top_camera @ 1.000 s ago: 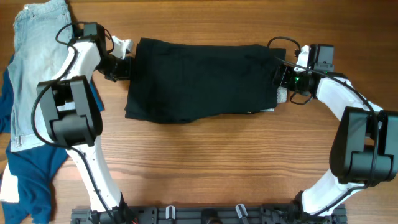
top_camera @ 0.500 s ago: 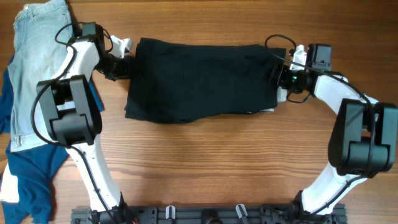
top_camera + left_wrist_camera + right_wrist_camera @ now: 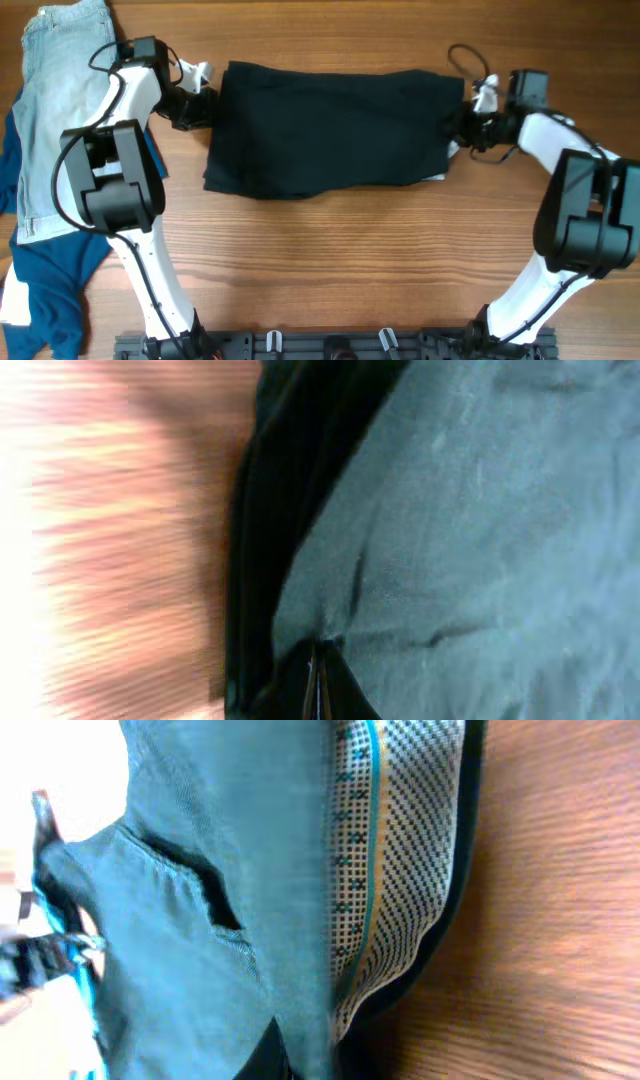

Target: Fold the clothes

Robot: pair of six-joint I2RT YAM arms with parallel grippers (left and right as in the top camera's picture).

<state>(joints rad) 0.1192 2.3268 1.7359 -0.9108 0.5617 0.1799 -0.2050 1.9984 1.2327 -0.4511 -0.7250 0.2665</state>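
Observation:
The clothes (image 3: 330,125), black shorts, lie spread flat across the far middle of the table. My left gripper (image 3: 203,103) is shut on their left edge. In the left wrist view the closed fingertips (image 3: 318,685) pinch a fold of the dark cloth (image 3: 480,510). On the other side, my right gripper (image 3: 460,127) is shut on the right edge. The right wrist view shows the cloth (image 3: 220,840) and its patterned inner waistband lining (image 3: 390,870) running down into the closed jaws (image 3: 310,1055).
Pale blue denim shorts (image 3: 55,100) lie at the far left, over a deep blue garment (image 3: 50,280) that reaches the front left corner. A mounting rail (image 3: 330,345) runs along the front edge. Bare wood (image 3: 340,260) lies in front of the shorts.
My right gripper has shut on the right edge of the shorts and drawn slightly to the right, pulling that edge outward. The left gripper has stayed shut in place.

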